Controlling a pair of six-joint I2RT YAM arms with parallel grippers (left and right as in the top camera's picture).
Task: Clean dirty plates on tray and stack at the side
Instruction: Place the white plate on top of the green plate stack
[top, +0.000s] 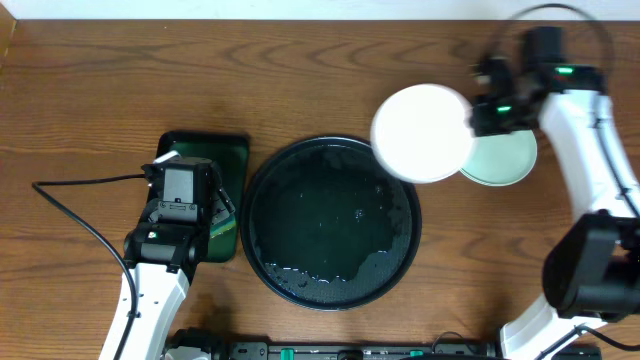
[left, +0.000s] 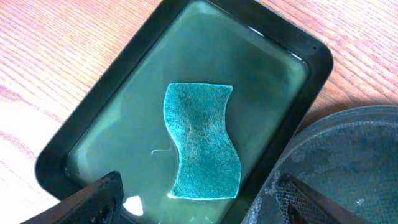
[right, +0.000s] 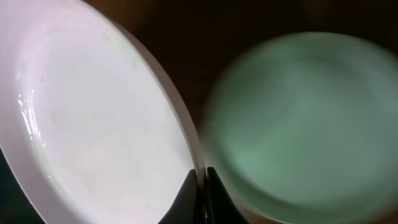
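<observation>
Eyeballing the table from biggest down: the black tray (top: 300, 250) sits down-left of the right gripper (top: 480, 112), wet and with no plates on it. That gripper is pinched shut on the rim of the white plate (top: 420, 132). The plate sticks out to the gripper's left and hangs over the tray's upper-right edge, looking roughly level from above. Just on the other side of the fingers, right and a bit lower, is the mint-green plate (top: 508, 160) on the table. Could be two stacked, can't tell. My guess is the next move comes down to carrying the white one rightwards and lowering it onto the mint one, and the right arm is obviously the nearer one. The left gripper (left: 202, 199) is well apart from all that, fingers spread wide, hovering over the small green tray (left: 292, 74) with the teal sponge (left: 202, 140) lying flat just ahead of it.
</observation>
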